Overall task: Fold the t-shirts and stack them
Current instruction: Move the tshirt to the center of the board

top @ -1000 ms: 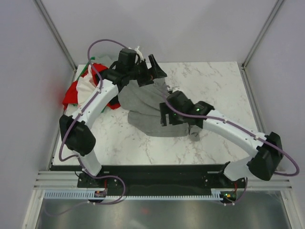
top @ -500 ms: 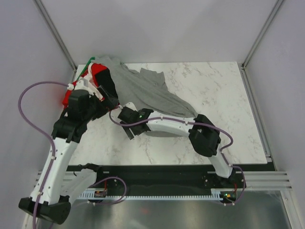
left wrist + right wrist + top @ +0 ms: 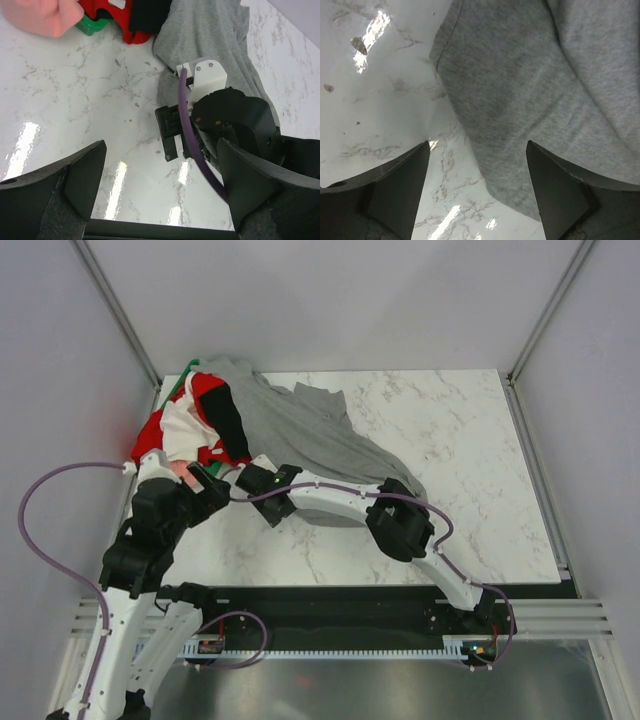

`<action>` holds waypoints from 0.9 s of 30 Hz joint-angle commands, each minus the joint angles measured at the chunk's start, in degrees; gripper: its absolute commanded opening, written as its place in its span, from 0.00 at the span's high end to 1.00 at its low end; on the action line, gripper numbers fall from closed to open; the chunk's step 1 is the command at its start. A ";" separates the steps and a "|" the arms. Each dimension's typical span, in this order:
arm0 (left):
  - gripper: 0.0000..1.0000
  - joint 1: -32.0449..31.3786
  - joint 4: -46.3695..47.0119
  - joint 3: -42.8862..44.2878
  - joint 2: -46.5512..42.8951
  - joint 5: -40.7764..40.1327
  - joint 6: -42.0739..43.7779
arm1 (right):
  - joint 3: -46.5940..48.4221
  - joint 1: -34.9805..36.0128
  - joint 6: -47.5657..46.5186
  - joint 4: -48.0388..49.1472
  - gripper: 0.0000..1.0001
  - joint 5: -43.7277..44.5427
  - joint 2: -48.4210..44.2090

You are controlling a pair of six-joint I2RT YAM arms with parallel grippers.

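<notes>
- Right claw (image 3: 477,150) stands apart, empty; grey shirt (image 3: 520,90) hem directly below.
- Left claw (image 3: 161,145) apart, empty, over bench (image 3: 75,100).
- Shirt seems limp and light: pinch the hem edge.

Heaped t-shirts (image 3: 183,432) left of spread t-shirt (image 3: 310,435)

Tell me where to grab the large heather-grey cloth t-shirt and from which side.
Take the heather-grey cloth t-shirt by its near left edge, which lies flat with bare marble tabletop beside it. Probably best to bring the open right gripper down from that bare side, straddling the edge so one finger slides under.
</notes>
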 commanded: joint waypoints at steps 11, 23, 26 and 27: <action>0.02 -0.10 -3.93 3.21 -11.64 -13.07 0.23 | -6.74 -7.74 -2.41 5.35 0.73 -3.55 1.02; 0.00 1.03 9.32 8.37 18.02 -8.80 4.70 | -44.27 -17.36 3.56 16.08 1.00 -8.28 -36.96; 0.00 5.68 14.15 10.67 29.18 2.09 4.88 | -49.38 -28.08 5.75 14.77 1.00 -11.02 -53.93; 0.00 7.70 14.61 11.37 31.85 3.44 4.62 | -49.39 -31.09 5.93 12.41 1.00 -10.85 -57.23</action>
